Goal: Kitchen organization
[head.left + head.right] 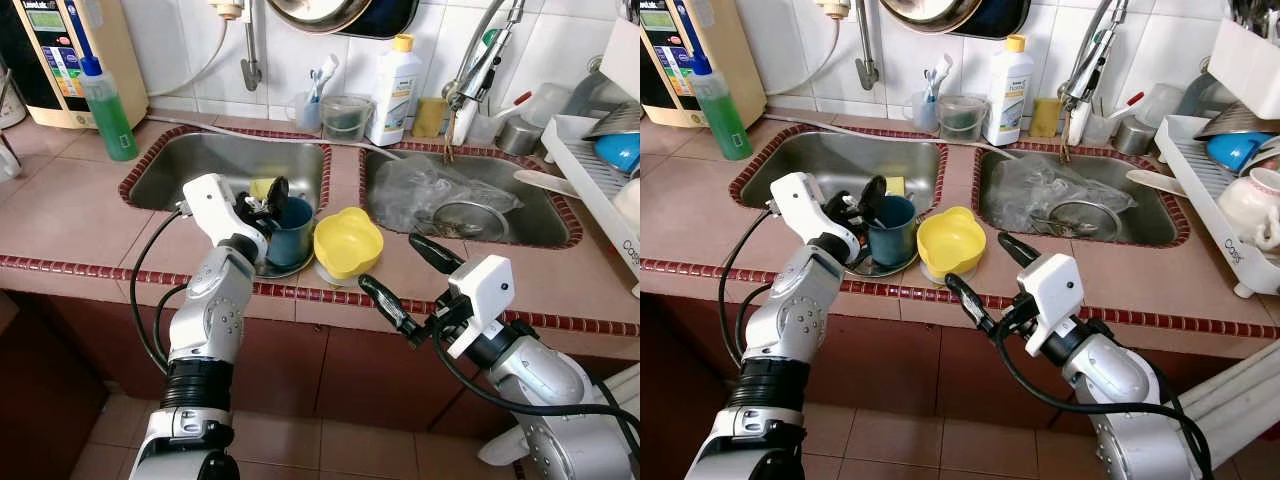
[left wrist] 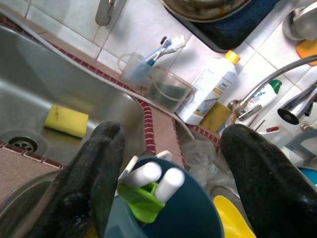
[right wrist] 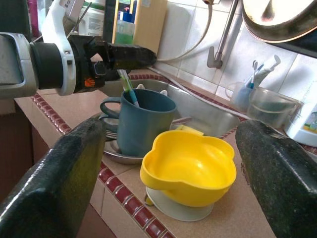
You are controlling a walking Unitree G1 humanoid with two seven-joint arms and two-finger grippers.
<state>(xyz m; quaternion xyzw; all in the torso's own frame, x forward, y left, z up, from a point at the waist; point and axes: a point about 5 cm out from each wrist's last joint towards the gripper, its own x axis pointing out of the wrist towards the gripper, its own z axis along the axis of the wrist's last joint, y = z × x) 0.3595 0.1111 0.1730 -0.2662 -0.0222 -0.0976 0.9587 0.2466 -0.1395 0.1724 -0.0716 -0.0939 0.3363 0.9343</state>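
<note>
A blue mug [image 1: 292, 232] stands on a metal plate [image 1: 280, 268] at the front lip of the left sink, with white and green utensil handles [image 2: 153, 176] sticking out of it. My left gripper [image 1: 262, 200] hovers at the mug's rim, open, its fingers [image 2: 99, 168] set wide on either side of the handles. Beside the mug, a yellow bowl [image 1: 347, 242] sits on a pale base on the counter strip between the sinks. My right gripper [image 1: 392, 262] is open over the counter's front edge, pointing at the bowl [image 3: 190, 166] from a short distance with nothing between its fingers.
The left sink [image 1: 200, 160] holds a yellow sponge [image 2: 67, 120]. A crumpled plastic bag [image 1: 420, 190] lies in the right sink. A dish rack [image 1: 600, 180] stands at the right. Green soap bottle [image 1: 108, 110], white bottle [image 1: 395, 90] and cups line the back wall.
</note>
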